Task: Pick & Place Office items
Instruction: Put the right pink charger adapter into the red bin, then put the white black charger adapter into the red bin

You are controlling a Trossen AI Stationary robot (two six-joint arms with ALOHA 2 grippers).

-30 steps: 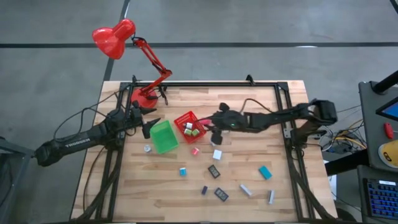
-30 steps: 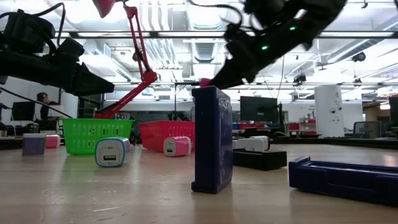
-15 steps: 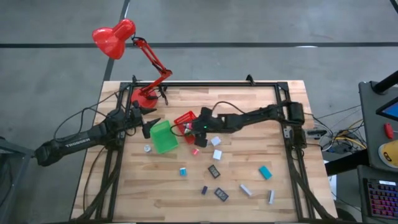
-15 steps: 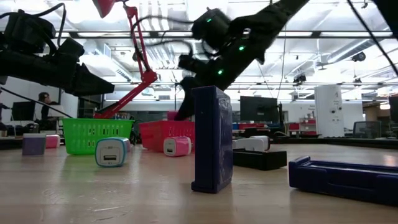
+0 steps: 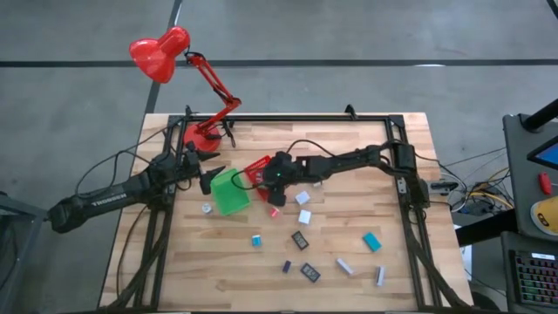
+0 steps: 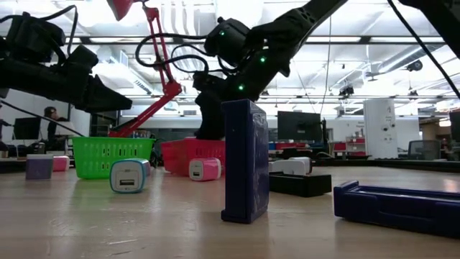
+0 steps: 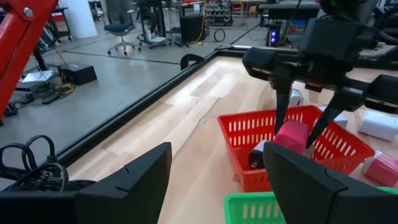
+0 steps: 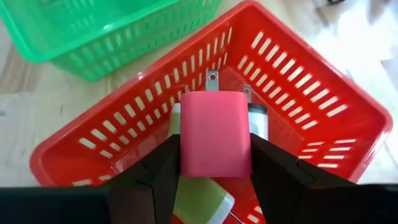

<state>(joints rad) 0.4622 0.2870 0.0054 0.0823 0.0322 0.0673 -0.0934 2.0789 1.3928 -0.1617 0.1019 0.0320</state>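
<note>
Right gripper (image 8: 214,177) clamps a smooth pink plastic charger block (image 8: 215,133), boxy with rounded corners and two metal prongs sticking out the far end, held just over the red bin (image 8: 292,93); in the high view that is centre frame, slightly left. The red bin is a square slatted plastic basket with thin ribbed walls; inside it lie a pale green-white block (image 8: 199,202) and a black-and-white piece (image 8: 257,121), partly hidden under the pink one. The green bin (image 5: 229,192) has the same slatted build and sits just beside the red bin's left corner; whether they touch is unclear. Left gripper (image 5: 212,174) hovers at the green bin's upper left edge, fingers spread wide, nothing between them. The table (image 5: 366,139) is light wood planks with a black metal rail along its edges. More office items are scattered over the lower middle of the high view: a pink cube (image 5: 274,212), white cube (image 5: 304,216), blue cube (image 5: 257,240), teal block (image 5: 372,242), black rectangles (image 5: 300,240) and (image 5: 310,273), grey-white sticks (image 5: 345,266) and (image 5: 380,276). They lie well apart from each other, with bare wood between them. The red desk lamp (image 5: 161,52) has a glossy shade that overhangs the table's upper left corner. Wide bare wood runs along the top and right side of the table.
</note>
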